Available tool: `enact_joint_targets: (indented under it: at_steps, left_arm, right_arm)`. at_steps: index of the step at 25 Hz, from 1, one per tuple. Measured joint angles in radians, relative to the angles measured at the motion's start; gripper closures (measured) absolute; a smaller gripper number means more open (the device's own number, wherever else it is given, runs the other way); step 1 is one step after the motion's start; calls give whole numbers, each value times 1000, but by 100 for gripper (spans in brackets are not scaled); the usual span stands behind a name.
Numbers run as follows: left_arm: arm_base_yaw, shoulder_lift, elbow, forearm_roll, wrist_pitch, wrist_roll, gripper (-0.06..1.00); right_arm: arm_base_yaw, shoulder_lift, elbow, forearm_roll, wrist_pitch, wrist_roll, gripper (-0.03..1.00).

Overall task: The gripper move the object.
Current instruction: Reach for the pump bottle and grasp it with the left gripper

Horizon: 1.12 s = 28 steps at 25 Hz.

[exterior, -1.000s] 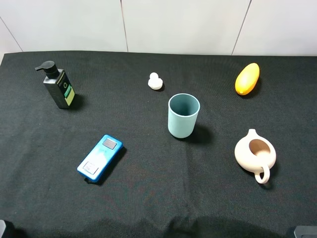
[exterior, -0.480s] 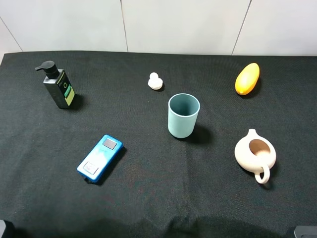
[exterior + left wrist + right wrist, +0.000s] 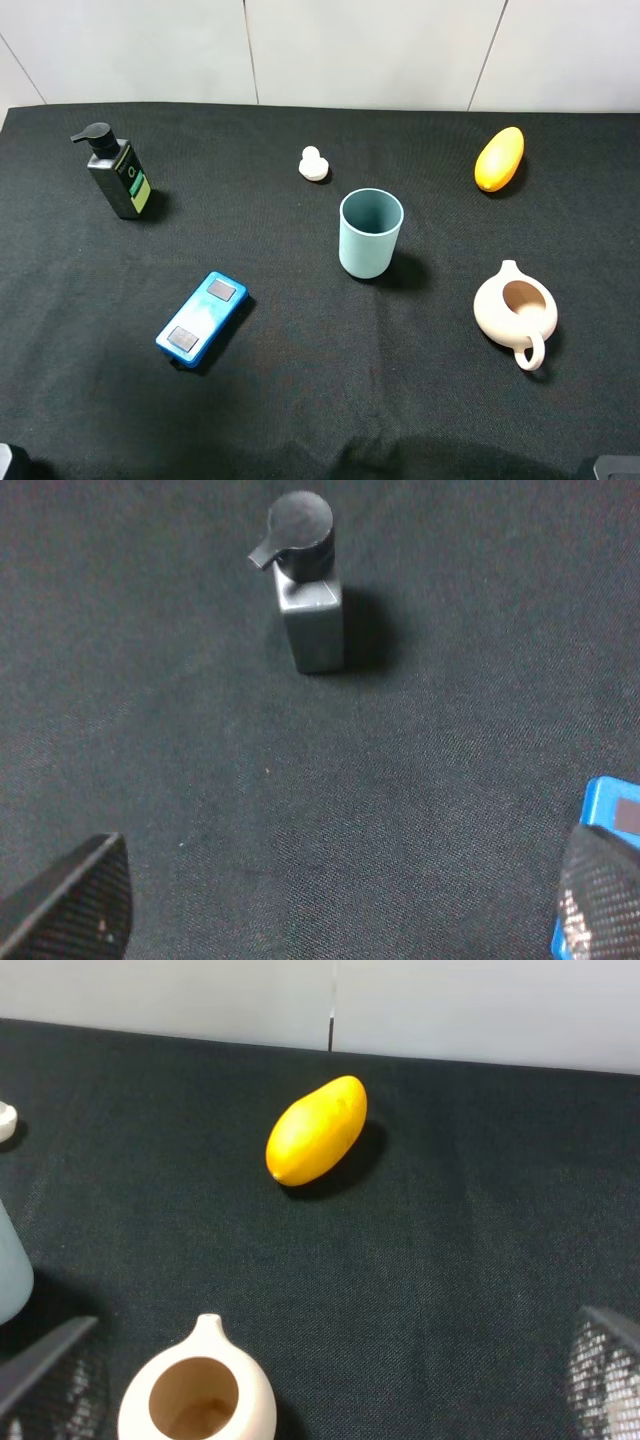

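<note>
Left end effector [image 3: 350, 895] spread; one pump bottle [image 3: 308, 600], one cup [image 3: 370, 235].

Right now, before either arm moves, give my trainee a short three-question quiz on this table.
1. True or false: the pump bottle stands upright, touching nothing else.
2. Which thing lies nearest the cup? A) mango B) small white piece C) blue device
3. Fill in: in the left wrist view, the left gripper has its jaws ____, with nothing between them.

Key: 1 true; 2 B; 3 open.
</note>
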Motion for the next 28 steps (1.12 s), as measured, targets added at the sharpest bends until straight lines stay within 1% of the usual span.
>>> enact_joint_targets:
  at_steps: [7, 15, 28]
  left_arm:
    - [0, 159, -99, 0, -21, 0, 4]
    - [0, 329, -200, 0, -24, -27, 4]
    - [0, 553, -339, 0, -26, -48, 1]
  right_arm:
    - [0, 0, 0, 0, 0, 0, 27]
    - [0, 0, 0, 0, 0, 0, 27]
    - [0, 0, 0, 0, 0, 0, 27]
